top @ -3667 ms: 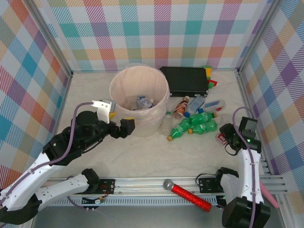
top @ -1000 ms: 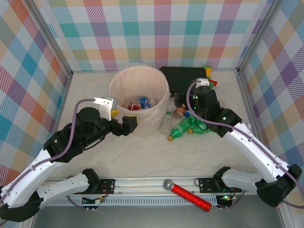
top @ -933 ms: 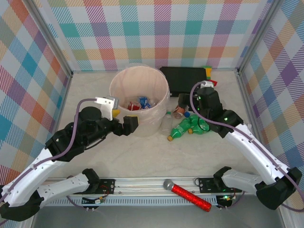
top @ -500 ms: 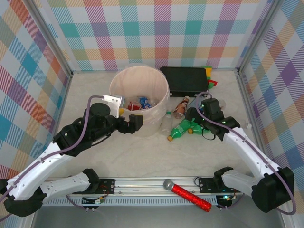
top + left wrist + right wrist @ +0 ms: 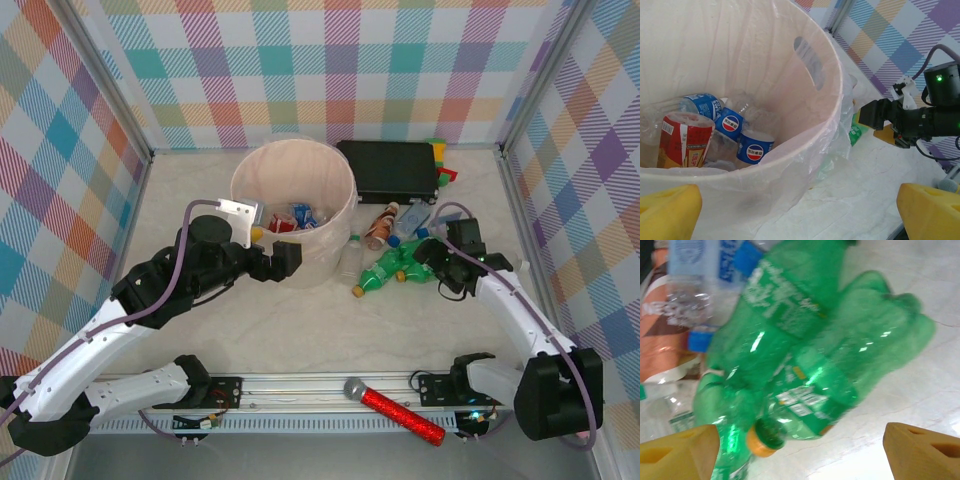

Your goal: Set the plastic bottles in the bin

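Green bottles (image 5: 405,265) lie on the bench (image 5: 300,330) just right of the pink-cream bin (image 5: 325,245). Right jaws are spread wide just right of them, gripping nothing. Left jaws are fully open and empty at the bin's near-left rim. Blue-label bottles (image 5: 725,125) lie inside the bin.

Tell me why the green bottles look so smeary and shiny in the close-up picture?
Right wrist view: the green bottles are blurred, as if smeared by motion, and white glints of light sit on the plastic. Left wrist view: the bin is sharp, but the yellow fingers at the bottom corners look a little soft. Top view: the light is even and everything is sharp.
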Motion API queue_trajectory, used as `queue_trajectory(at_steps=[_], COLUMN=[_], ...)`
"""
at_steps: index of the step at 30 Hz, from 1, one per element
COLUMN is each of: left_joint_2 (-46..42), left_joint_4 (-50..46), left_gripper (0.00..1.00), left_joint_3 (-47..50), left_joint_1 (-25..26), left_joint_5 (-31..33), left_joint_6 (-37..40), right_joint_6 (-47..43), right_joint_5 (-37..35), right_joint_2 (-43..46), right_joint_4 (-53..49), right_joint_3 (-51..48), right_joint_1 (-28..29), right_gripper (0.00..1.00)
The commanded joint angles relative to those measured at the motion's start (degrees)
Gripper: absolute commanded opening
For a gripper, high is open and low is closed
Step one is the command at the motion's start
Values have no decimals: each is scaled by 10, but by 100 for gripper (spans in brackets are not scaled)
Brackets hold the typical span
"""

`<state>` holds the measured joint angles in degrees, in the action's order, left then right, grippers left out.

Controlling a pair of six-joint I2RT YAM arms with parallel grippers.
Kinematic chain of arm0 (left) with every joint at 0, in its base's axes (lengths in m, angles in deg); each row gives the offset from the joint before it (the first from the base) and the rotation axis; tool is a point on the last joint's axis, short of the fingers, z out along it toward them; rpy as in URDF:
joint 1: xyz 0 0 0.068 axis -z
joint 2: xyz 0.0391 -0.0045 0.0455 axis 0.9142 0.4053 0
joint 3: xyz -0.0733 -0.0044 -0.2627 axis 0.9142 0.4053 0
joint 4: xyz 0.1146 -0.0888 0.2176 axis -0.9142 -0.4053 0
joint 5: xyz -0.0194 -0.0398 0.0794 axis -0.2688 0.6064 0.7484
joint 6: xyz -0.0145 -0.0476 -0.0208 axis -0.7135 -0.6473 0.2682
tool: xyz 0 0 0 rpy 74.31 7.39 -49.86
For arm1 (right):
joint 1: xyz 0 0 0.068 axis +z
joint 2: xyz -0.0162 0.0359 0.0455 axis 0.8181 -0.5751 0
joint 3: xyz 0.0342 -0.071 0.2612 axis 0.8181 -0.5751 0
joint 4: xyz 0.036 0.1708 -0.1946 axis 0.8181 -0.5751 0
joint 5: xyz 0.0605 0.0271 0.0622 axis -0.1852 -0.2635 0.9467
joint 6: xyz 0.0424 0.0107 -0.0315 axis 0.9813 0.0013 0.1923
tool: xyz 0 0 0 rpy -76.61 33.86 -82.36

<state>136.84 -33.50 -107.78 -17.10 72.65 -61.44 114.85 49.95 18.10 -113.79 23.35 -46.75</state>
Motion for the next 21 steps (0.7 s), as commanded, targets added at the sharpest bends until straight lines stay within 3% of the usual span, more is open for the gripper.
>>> queue_trajectory(at_steps=[1, 9, 21], left_joint_2=[-3, -6, -7], left_joint_4=[-10, -10, -13], left_gripper=[100, 100, 100], left_joint_3=[-14, -10, -10], left_joint_1=[3, 3, 3], left_joint_5=[-16, -14, -10], left_joint_6=[14, 12, 13], right_joint_6=[5, 7, 20], right_joint_5=[35, 101, 129], right_joint_2=[4, -43, -121], right_joint_4=[11, 55, 105], right_joint_3=[-15, -33, -40], right_joint_1=[-39, -104, -114], right_gripper=[85, 88, 88])
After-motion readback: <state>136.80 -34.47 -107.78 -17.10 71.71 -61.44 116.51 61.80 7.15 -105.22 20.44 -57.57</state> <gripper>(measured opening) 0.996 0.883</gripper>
